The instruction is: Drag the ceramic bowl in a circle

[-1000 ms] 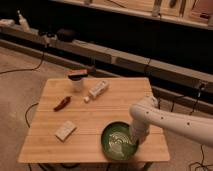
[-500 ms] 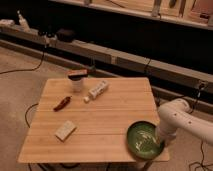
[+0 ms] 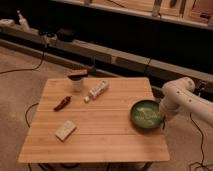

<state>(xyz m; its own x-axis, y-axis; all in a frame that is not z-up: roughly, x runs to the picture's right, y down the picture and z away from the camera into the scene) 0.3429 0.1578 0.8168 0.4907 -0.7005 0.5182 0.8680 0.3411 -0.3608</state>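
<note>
One bowl: ceramic bowl (image 3: 145,115) — near the table's (image 3: 100,135) right edge.
Gripper: gripper (image 3: 163,118) at the bowl's right rim, apparently touching — finger state cannot be told.

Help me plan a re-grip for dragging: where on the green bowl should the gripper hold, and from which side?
Probably the rim. The green bowl is round, shallow and upright, so its thin edge is the only part two fingers could pinch, from above. It sits near the table's right edge, and the gripper is already at the right rim, so that side looks easiest.
</note>
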